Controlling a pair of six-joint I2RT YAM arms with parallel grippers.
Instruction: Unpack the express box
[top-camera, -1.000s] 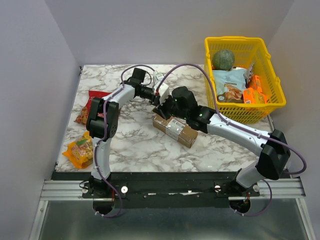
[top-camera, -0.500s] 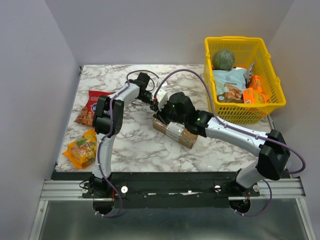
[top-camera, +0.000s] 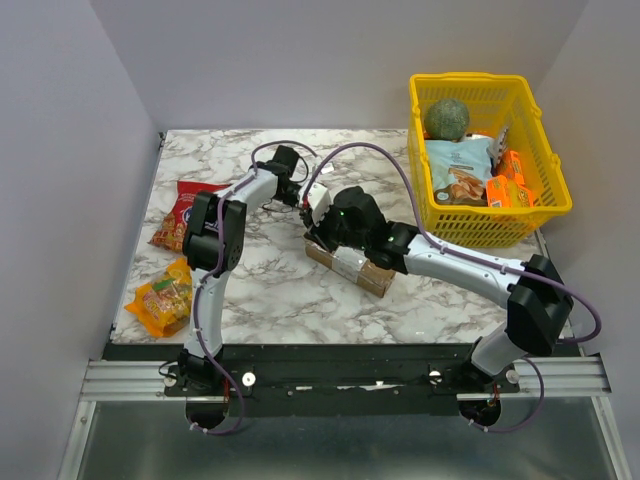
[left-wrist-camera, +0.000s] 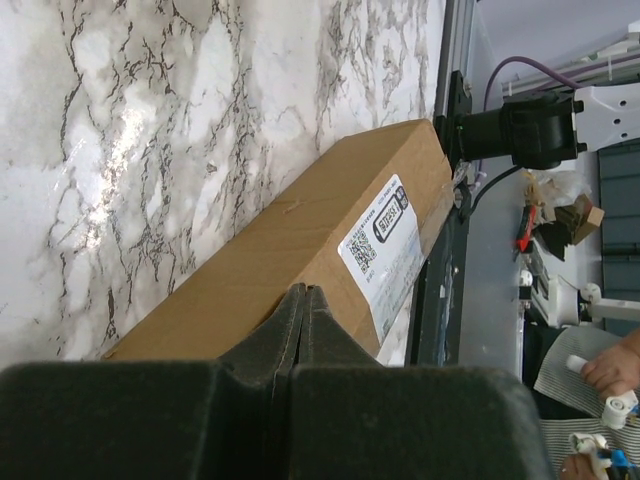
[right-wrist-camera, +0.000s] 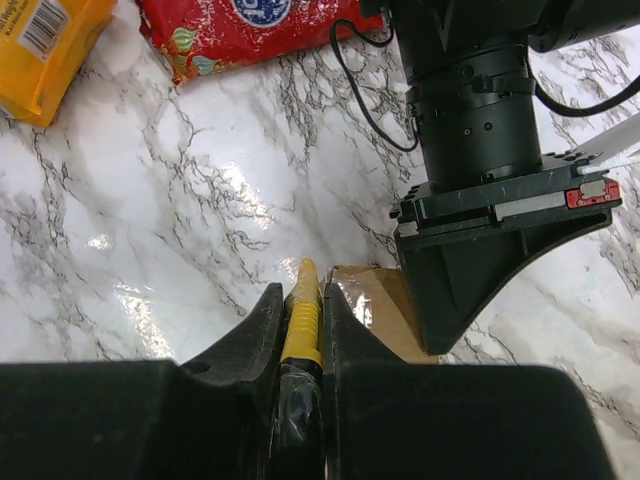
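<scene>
Marble tabletop (top-camera: 270, 290), grey walls (top-camera: 300, 60), brown express box (top-camera: 373, 273)

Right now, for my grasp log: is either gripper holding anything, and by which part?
The right gripper clamps a slim yellow tool by its shaft, yellow tip sticking out. The left gripper is shut, empty.

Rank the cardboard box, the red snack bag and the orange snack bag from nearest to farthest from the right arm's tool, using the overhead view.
Measured from the right tool, which is shut on a yellow object:
1. the cardboard box, just beneath it, mid-table.
2. the red snack bag, off to the left, by the table's left edge.
3. the orange snack bag, farthest, at the near left corner.
</scene>
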